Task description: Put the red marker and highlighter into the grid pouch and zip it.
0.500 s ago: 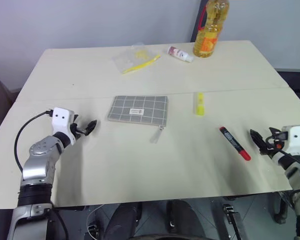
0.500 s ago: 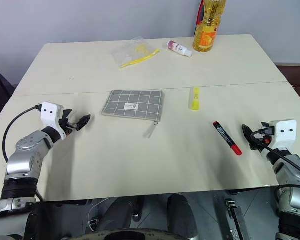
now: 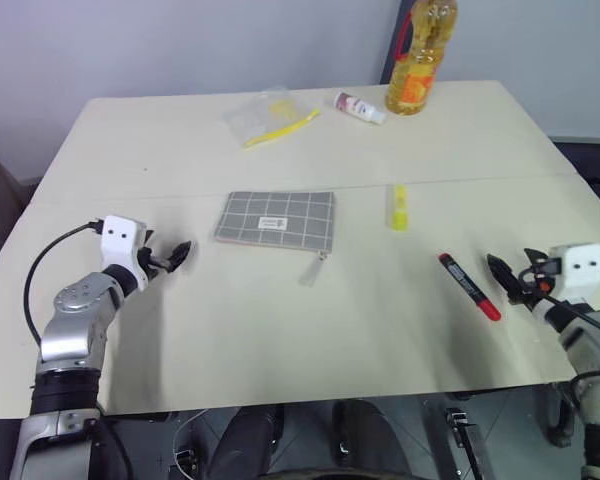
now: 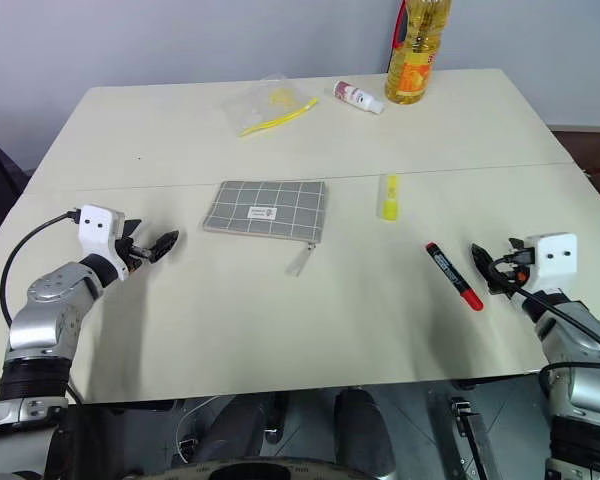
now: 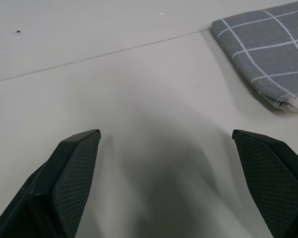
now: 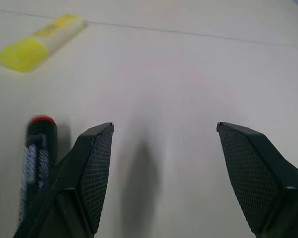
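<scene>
The grey grid pouch point(image 3: 276, 219) lies flat at the table's middle left, its zip pull trailing off the near right corner. The yellow highlighter point(image 3: 400, 207) rests to its right. Nearer the front right lies the red marker point(image 3: 469, 286), at an angle. My left gripper point(image 3: 178, 252) hovers open just left of the pouch, whose corner point(image 5: 268, 54) shows ahead of the fingers. My right gripper point(image 3: 505, 272) stands open just right of the marker; in the right wrist view the marker's red end point(image 6: 37, 153) sits beside one finger, with the highlighter point(image 6: 42, 40) farther off.
At the table's far side stand a yellow oil bottle point(image 3: 418, 60), a small white tube with a white cap point(image 3: 360, 107) and a clear plastic bag point(image 3: 270, 118) with a long yellow item. The table's front edge runs close below both arms.
My right gripper has shifted a little left, closer to the red marker. The left gripper and the objects on the table have kept their places.
</scene>
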